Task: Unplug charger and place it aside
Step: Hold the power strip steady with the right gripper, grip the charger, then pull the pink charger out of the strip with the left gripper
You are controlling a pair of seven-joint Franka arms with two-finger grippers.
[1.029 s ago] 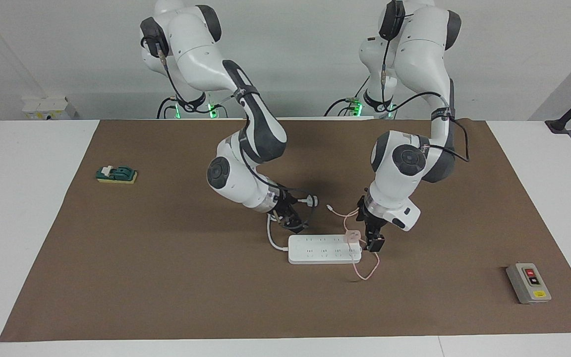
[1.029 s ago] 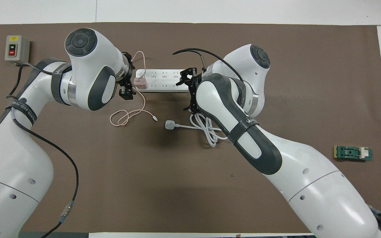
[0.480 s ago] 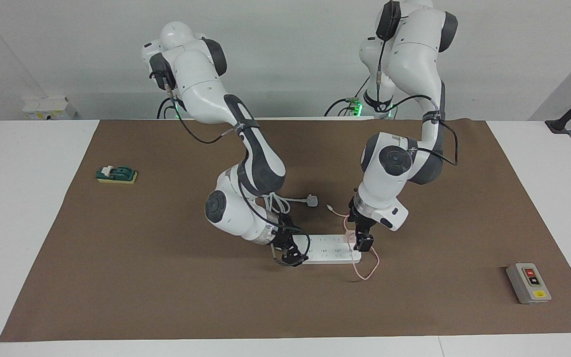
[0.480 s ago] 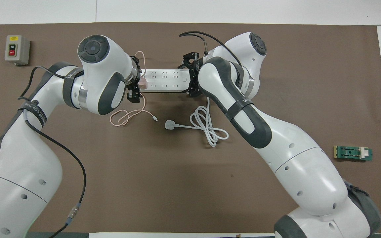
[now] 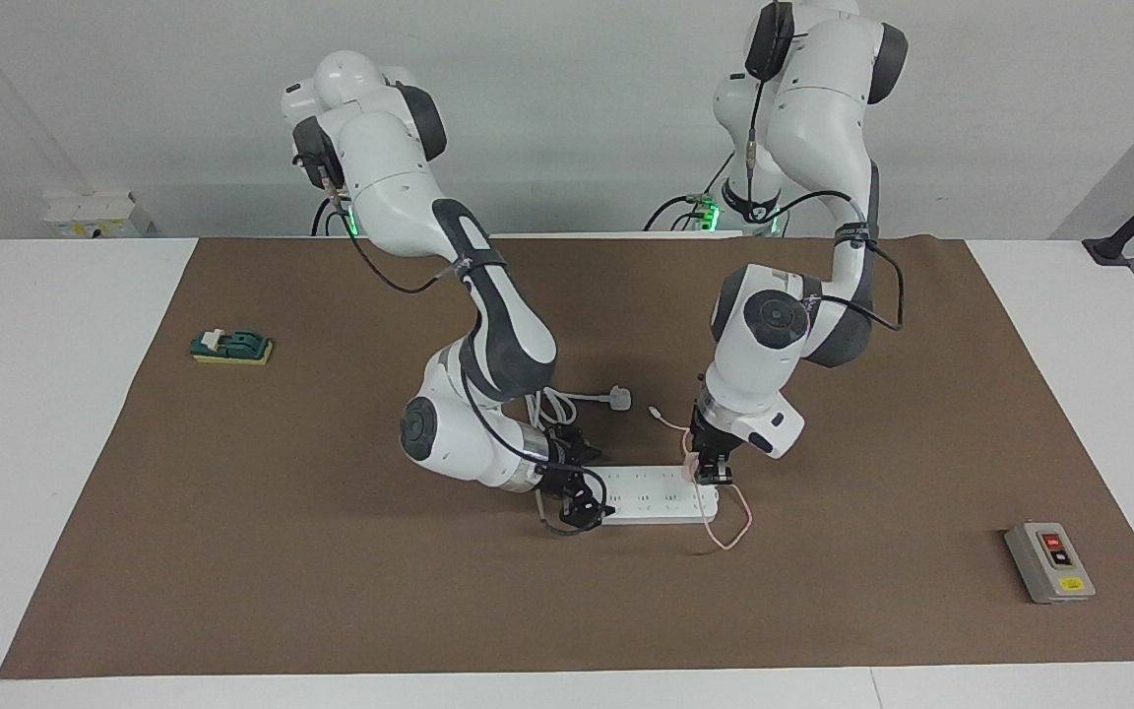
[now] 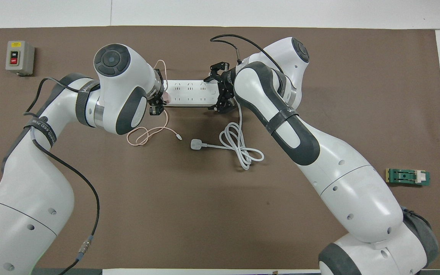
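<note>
Likely light, rigid charger [image 5: 697,471]: left gripper [image 5: 711,476] straddles its body, closure unclear; right gripper [image 5: 582,495] brackets power strip [image 5: 651,495], closure unclear.

charger [image 5: 692,470]: largely covered by the left gripper [image 5: 712,476] at the power strip's [image 5: 654,495] end; only a pink sliver shows beside the jaws.
left jaws: contact with the charger too small to tell.
right gripper [image 5: 582,492]: jaws sit at the strip's other end; touching or apart cannot be told.
power strip, overhead view: both ends hidden under the arms.
switch box [image 5: 1050,562]: label text too small to read.
</note>
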